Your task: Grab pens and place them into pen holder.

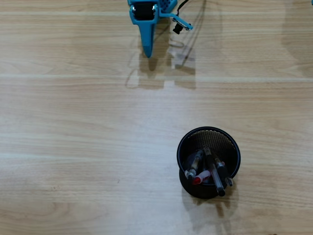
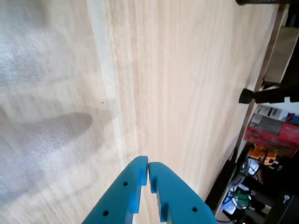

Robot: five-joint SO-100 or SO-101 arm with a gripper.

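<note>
A pale wooden table [image 1: 73, 147] fills the overhead view, its grain running left to right; in the wrist view its far edge gives way to cluttered shelving and cables at the right. The blue gripper [image 1: 147, 51] is seen at the top of the overhead view, its tip pointing down the picture, and in the wrist view [image 2: 148, 167] its two jaws are pressed together with nothing between them.

The black wire-mesh pen holder [image 1: 209, 133] stands at the lower right of the overhead view, well apart from the gripper, down and to the right of the tip. Inside it the pens [image 1: 213, 169] are gathered, leaning against the lower rim: dark-capped clear barrels and one red pen [image 1: 198, 179]. Four appear to be there, though the bundle is too crowded for a sure count. Only the holder's base is caught at the top edge of the wrist view [image 2: 261, 2].

No pen is seen lying on the table in either view, so the task is judged complete or nearly so, and no further grasp seems called for.
</note>
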